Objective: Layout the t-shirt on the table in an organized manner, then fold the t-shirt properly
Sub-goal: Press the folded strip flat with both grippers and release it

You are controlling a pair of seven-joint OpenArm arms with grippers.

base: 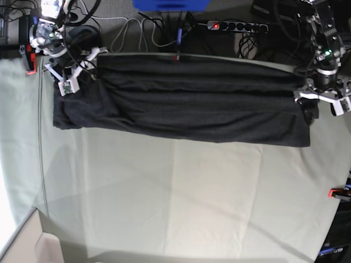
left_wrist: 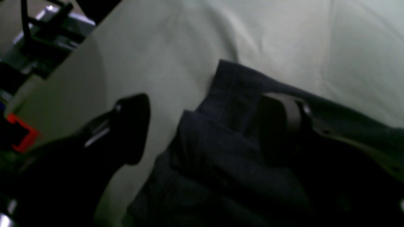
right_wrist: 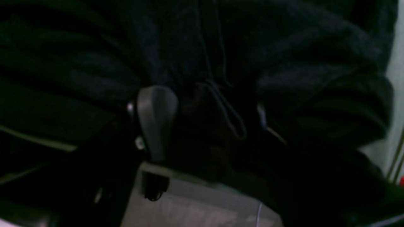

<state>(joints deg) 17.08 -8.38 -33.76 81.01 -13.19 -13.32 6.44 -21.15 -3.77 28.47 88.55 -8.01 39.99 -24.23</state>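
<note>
The t-shirt [base: 181, 104] lies as a long dark band, folded lengthwise, along the far side of the table [base: 175, 197]. My left gripper [base: 321, 107] is at the band's right end in the base view. In the left wrist view that gripper [left_wrist: 205, 126] stands open, a corner of the t-shirt [left_wrist: 227, 151] lying between its fingers and under one of them. My right gripper [base: 68, 82] is at the band's other end. In the right wrist view it [right_wrist: 208, 119] has its jaws apart over bunched dark fabric [right_wrist: 284, 47] with a loose hem thread.
Red clamps sit on the table's edges [base: 335, 192] [base: 30, 66] [left_wrist: 22, 132]. Behind the far edge lie cables, a power strip [base: 236, 26] and a blue object [base: 170, 4]. Pale cloth with fold creases covers the table's near half.
</note>
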